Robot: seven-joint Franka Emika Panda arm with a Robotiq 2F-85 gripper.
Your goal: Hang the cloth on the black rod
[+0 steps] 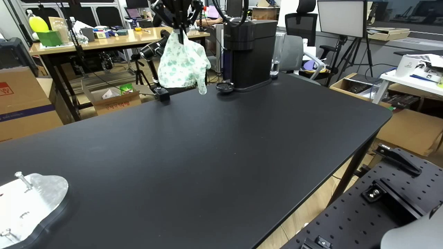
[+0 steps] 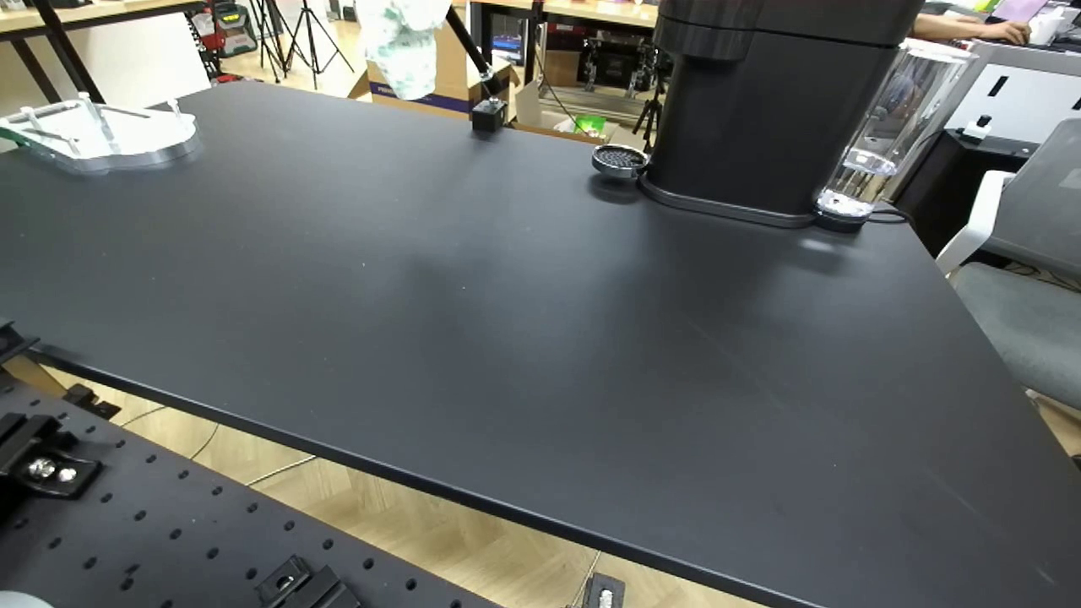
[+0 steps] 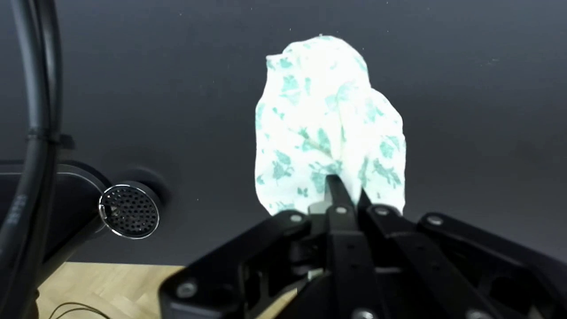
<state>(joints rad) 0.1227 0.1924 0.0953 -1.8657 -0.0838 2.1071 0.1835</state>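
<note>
A white cloth (image 1: 181, 64), printed with pale-green leaves, hangs at 11 o'clock in an exterior view, apparently in the air above the matte black surface (image 1: 207, 155), close to its far edge. Your claw (image 3: 349, 189) is clamped on it: in the wrist view the pinch sits near the fabric's 6 o'clock edge, with the rest fanned out toward 12. At 9 o'clock from the claw there is the round, perforated drip tray (image 3: 130, 210) of a capsule coffee machine (image 1: 251, 55). In an exterior view a slim black pole (image 2: 470, 42) slants at the cloth's 3 o'clock, down to a square clamp (image 2: 488, 116); you cannot tell whether this is the black rod you need. Expect the cloth to be light, soft and limp, hard to damage, and likely to bunch or swing. Your hold near the top looks well chosen, since it leaves a long loose flap to drape across the rod.
</note>
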